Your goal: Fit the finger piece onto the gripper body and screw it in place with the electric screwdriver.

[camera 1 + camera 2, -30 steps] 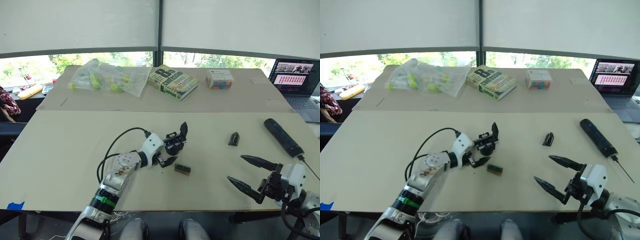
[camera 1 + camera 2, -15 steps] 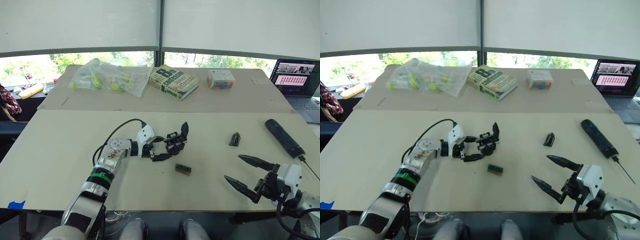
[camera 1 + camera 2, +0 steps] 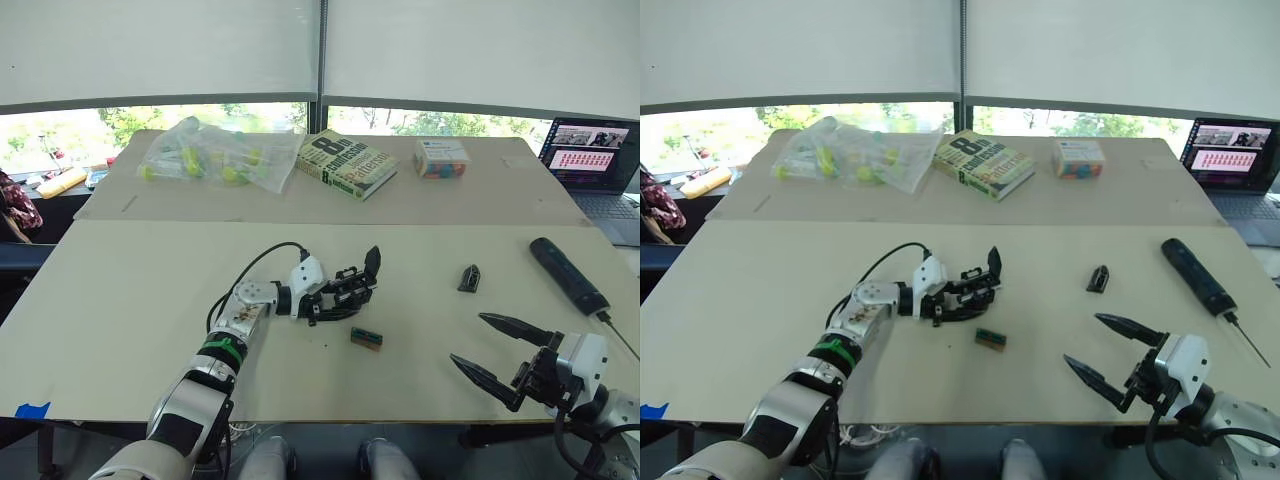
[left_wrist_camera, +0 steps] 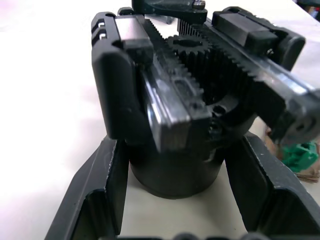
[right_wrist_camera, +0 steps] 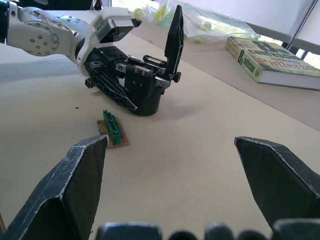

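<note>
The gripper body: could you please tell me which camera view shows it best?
The right wrist view: the whole gripper body shows side-on, upright finger included, with the left gripper around its base. The left wrist view shows its gears close up; the eye views show it small.

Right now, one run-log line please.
left gripper: around gripper body | right gripper: open, empty | finger piece, electric screwdriver: on table

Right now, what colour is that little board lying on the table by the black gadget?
Green, resting on a brown base; right wrist view shows it best.

White-and-silver arms, green wrist band, black cable, apparently ribbed black fingers.
</note>
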Available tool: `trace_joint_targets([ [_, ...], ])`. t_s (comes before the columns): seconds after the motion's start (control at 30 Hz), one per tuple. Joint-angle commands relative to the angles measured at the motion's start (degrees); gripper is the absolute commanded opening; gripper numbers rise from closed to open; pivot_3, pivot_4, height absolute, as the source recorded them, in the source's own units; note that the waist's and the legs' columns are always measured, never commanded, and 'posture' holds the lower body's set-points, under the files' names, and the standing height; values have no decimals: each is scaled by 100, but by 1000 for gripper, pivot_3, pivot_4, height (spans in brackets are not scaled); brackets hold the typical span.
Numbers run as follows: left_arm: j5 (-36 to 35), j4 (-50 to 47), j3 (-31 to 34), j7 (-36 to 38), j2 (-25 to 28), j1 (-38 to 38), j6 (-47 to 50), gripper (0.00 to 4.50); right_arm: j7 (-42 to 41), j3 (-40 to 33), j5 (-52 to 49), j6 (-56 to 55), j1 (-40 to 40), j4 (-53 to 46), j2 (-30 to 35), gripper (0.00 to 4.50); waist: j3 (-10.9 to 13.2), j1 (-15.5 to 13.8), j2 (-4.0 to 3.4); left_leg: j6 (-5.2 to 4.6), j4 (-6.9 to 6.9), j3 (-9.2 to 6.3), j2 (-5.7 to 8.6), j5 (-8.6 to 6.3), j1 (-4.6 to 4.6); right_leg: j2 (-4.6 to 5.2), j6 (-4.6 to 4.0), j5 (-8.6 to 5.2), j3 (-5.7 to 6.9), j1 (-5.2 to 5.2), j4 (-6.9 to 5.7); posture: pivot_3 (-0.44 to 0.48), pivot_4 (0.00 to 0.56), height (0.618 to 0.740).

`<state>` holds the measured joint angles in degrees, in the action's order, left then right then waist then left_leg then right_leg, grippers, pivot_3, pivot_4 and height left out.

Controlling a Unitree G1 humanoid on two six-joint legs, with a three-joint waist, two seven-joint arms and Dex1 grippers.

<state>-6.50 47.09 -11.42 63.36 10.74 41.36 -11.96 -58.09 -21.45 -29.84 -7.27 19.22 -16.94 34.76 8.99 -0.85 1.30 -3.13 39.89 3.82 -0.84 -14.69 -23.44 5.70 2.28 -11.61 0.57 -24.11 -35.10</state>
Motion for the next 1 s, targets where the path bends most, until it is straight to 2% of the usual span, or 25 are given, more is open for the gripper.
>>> trace_joint_targets([
  [0.03,48,-1153,201,-908,-119,-258,521,2292,43,-122,-13,-124,-14,-173,35,4500,0,5,0,0,0,0,0,0,-1,1,0,0,-1,-1,0,0,150,740],
  [0.13,133,-2346,301,-1844,-259,-575,1407,2292,4,-129,-23,-140,-40,-110,50,4500,0,1,0,0,0,-2,-1,0,-3,2,4,2,-1,-3,-2,0,150,740],
  [0.2,143,-3143,234,-2208,-396,-915,1925,2292,-21,-119,-23,-137,-93,-55,65,4500,0,6,0,0,1,-2,-3,0,-7,1,5,3,-1,-6,-2,0,150,740],
  [0.27,149,-3494,166,-2503,-540,-1169,2206,2292,-36,-84,-17,-121,-157,-34,74,4500,0,4,0,0,0,-2,-3,0,-6,2,6,3,-2,-6,-2,0,150,740],
  [0.4,268,-3703,-30,-2825,-698,-1502,2311,2292,-86,-45,-20,-94,-241,-28,91,4500,0,-5,0,0,1,-2,0,0,-2,2,5,4,-2,-2,-2,0,150,740],
  [0.57,536,-3557,-160,-3333,-831,-1744,1999,2292,-178,-132,-76,-60,-314,53,198,4500,0,-4,0,0,0,-2,-1,0,-1,-1,5,4,-2,-2,-2,0,150,740],
  [0.87,536,-3438,-219,-3308,-778,-1952,1950,2292,-195,-173,-115,-20,-303,24,256,4500,0,-3,0,0,0,-2,-1,0,1,0,4,4,-3,-1,0,0,150,740],
  [0.93,422,-3509,-172,-3194,-738,-1981,2088,3347,-195,-179,-118,-15,-296,24,262,4500,0,-2,-1,0,-1,-2,-1,0,4,0,4,3,-3,1,0,0,150,740],
  [1.0,343,-3570,-156,-3028,-634,-1993,2200,4136,-188,-174,-116,-14,-304,28,267,4500,0,5,-1,0,-1,-2,-2,0,5,0,4,3,-2,1,-1,0,150,740],
])
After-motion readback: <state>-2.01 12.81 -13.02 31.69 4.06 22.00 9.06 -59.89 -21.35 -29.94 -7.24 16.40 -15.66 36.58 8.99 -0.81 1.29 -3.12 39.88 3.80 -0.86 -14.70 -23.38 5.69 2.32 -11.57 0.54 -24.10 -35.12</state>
